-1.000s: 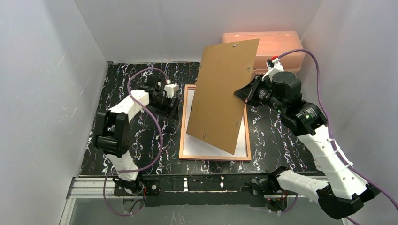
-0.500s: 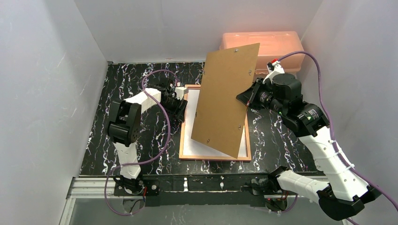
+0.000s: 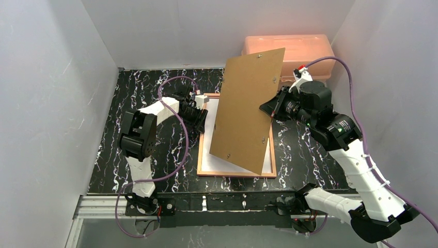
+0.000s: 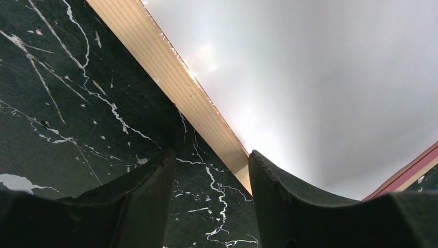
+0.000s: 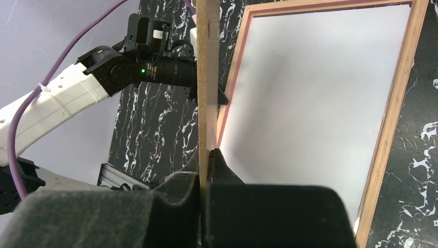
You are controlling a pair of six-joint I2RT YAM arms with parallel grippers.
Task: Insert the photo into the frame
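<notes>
My right gripper (image 3: 272,106) is clenched on the 3 o'clock edge of the thin, rectangular brown backing board (image 3: 248,108). It holds the board tilted steeply above the middle of the black marble-patterned table (image 3: 139,93). My wrist camera sees the board edge-on, pinched between both foam pads (image 5: 181,186). I cannot tell whether its low corner touches anything beneath.

Under the board lies the thin rectangular frame (image 3: 200,150), flat on the table with its tan wooden back up and a pink line along its inner edge. The photo (image 3: 222,164) rests inside the frame with its white back up, and the board partly hides it from above.

My left gripper (image 3: 201,120) is at the frame's 9 o'clock rail, low over the table. Its jaws stand apart and grasp nothing. One fingertip (image 4: 155,175) is over the marble and the other just inside the tan rail. I cannot tell whether either touches.

A peach plastic box (image 3: 289,49) sits at 1 o'clock, against the back wall.
</notes>
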